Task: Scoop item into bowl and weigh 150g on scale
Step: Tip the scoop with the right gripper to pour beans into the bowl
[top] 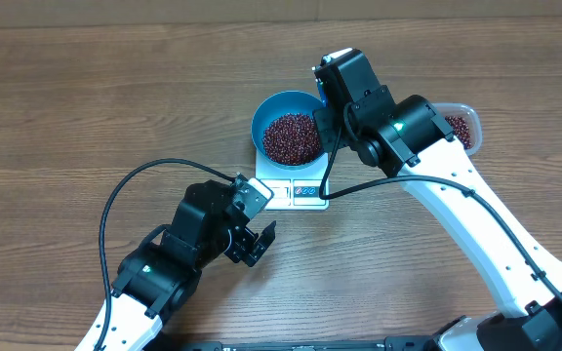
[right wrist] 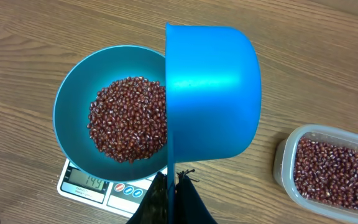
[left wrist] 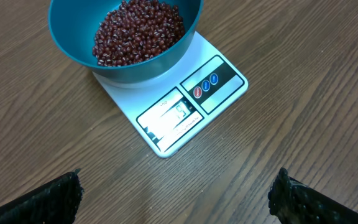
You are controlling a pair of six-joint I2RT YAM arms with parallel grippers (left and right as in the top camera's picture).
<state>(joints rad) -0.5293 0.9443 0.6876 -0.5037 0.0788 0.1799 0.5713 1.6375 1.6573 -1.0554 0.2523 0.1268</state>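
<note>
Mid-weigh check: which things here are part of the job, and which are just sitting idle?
In the job: beans, bowl, scale, scoop in the shut right gripper, tub of spare beans.
Idle: left gripper, open and empty.

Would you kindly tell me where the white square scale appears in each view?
Overhead: white square scale at centre, under the round blue bowl.
Left wrist: scale upper middle, display edge toward the camera.
Right wrist: scale bottom left, only display edge showing.
Shared landmark: the blue bowl on it.
</note>
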